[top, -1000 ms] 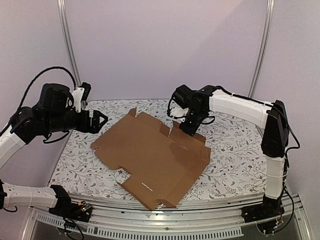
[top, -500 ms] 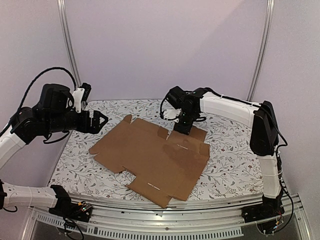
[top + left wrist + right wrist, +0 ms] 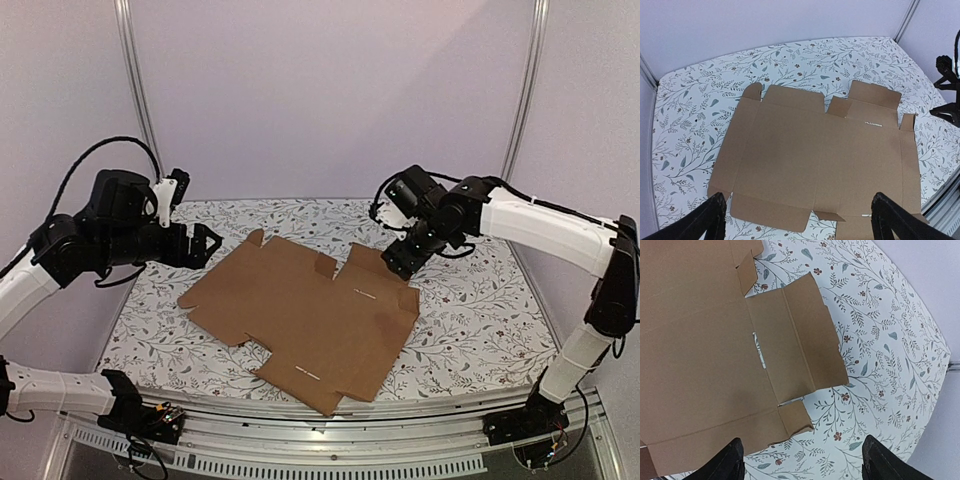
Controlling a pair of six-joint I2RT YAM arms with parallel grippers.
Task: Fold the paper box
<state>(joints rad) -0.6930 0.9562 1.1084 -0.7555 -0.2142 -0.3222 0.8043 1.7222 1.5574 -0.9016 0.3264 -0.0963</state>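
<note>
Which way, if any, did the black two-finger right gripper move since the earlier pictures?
Yes. The right gripper shifted to the right, nearer the grey metal post at the back.

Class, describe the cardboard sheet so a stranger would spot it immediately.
Start at the white table printed with leafy sprigs. Flat across its middle lies a plain brown die-cut cardboard sheet. Flaps, tabs and slots edge it, unlike anything nearby.

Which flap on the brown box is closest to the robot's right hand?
The small corner flap on the cardboard, beside the big back one. The right gripper hovers open at its edge; all the rest lie farther off.
</note>
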